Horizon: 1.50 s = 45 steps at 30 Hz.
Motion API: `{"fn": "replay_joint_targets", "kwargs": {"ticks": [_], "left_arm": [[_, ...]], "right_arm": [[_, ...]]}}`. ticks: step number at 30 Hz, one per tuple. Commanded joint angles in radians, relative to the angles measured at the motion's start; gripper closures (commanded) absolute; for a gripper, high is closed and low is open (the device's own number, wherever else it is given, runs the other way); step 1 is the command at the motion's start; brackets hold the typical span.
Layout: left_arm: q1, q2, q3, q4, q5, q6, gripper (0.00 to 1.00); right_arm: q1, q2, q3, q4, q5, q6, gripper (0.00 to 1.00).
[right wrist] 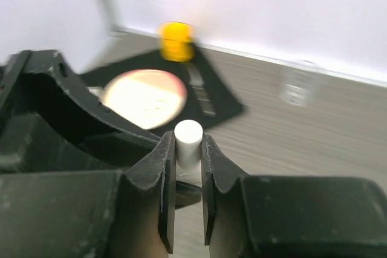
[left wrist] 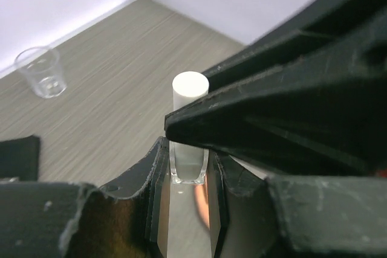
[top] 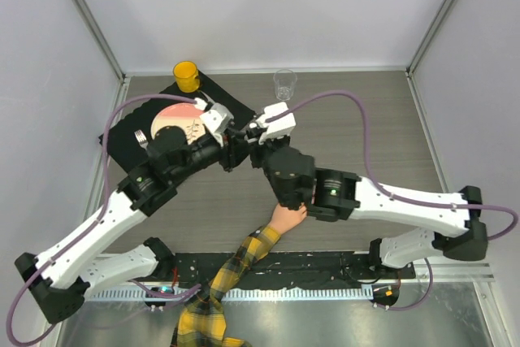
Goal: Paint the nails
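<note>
Both grippers on one small bottle

Beyond our right fingers sit a yellow cup [top: 186, 76], its inside unseen, and a plate [top: 175, 122]. Our left gripper [left wrist: 187, 176] clamps the clear bottle [left wrist: 188, 160], its contents unclear. Our right gripper [right wrist: 188, 146] pinches its white cap [right wrist: 188, 130]. A clear cup [top: 284, 84] stands beyond. Below the right fingers lies the mannequin hand [top: 286, 217], its nails hidden under that arm.

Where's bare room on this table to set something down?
Bare tabletop between clear plastic cup and right wall. Crowded: black mat with pink plate; centre, where left end effector and right end effector grip small white-capped clear bottle.
</note>
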Motion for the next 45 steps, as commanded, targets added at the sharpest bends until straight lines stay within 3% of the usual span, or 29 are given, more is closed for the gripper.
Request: {"fn": "replay_joint_targets", "kwargs": {"ticks": [1,4,5,6,7,8,9,11,15,19,22,30,40,45], "left_arm": [[0.013,0.104,0.055,0.271,-0.174,0.058,1.0],[0.012,0.095,0.038,0.271,-0.091,0.06,1.0],[0.012,0.078,0.034,0.259,-0.03,0.069,1.0],[0.013,0.068,0.027,0.224,0.008,0.084,1.0],[0.015,0.058,0.012,0.208,0.047,0.091,1.0],[0.019,0.032,0.0,0.197,0.159,0.091,1.0],[0.033,0.019,-0.015,0.194,0.217,0.091,1.0],[0.047,-0.011,-0.054,0.196,0.286,0.065,1.0],[0.081,-0.08,-0.08,0.161,0.439,0.017,1.0],[0.089,-0.116,-0.095,0.206,0.635,-0.087,1.0],[0.089,-0.139,-0.114,0.308,0.713,-0.21,1.0],[0.089,-0.135,-0.114,0.434,0.809,-0.365,1.0],[0.089,-0.115,-0.115,0.432,0.843,-0.379,1.0],[0.089,-0.109,-0.112,0.414,0.854,-0.371,1.0]], "right_arm": [[0.09,0.124,0.052,-0.144,0.19,0.046,0.99],[0.05,0.084,0.034,-0.143,0.028,0.023,0.96],[0.035,0.067,0.026,-0.144,-0.032,0.025,0.9],[-0.006,0.044,0.02,-0.156,-0.184,0.026,0.83],[-0.023,-0.003,0.011,-0.157,-0.263,0.019,0.68],[-0.043,-0.034,-0.014,-0.154,-0.338,0.016,0.62],[-0.063,-0.061,-0.025,-0.152,-0.497,0.016,0.58],[-0.12,-0.134,-0.049,-0.157,-0.645,0.016,0.47],[-0.252,-0.223,-0.081,-0.175,-1.112,0.037,0.4],[-0.373,-0.233,-0.088,-0.17,-1.432,0.063,0.42],[-0.407,-0.235,-0.094,-0.118,-1.581,0.091,0.44],[-0.449,-0.224,-0.101,0.049,-1.726,0.194,0.5],[-0.462,-0.171,-0.058,0.115,-1.757,0.252,0.49],[-0.462,-0.146,-0.037,0.133,-1.78,0.273,0.55]]}}
